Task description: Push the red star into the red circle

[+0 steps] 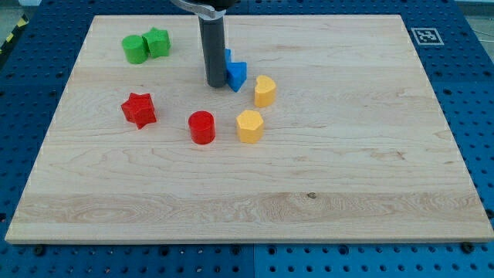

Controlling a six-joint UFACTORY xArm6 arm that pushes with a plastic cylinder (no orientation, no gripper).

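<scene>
The red star (139, 109) lies on the wooden board at the view's left of centre. The red circle (201, 127), a short cylinder, stands to its right and slightly lower, apart from it by about a block's width. My tip (214, 83) is above the red circle, toward the view's top, right beside a blue block (236, 74) and touching or nearly touching it. The tip is well to the upper right of the red star.
Two green blocks (146, 45) sit together at the upper left. A second blue block (227, 55) is partly hidden behind the rod. Two yellow blocks (265, 90) (249, 126) lie right of the red circle. The board's edge (247, 241) runs along the view's bottom.
</scene>
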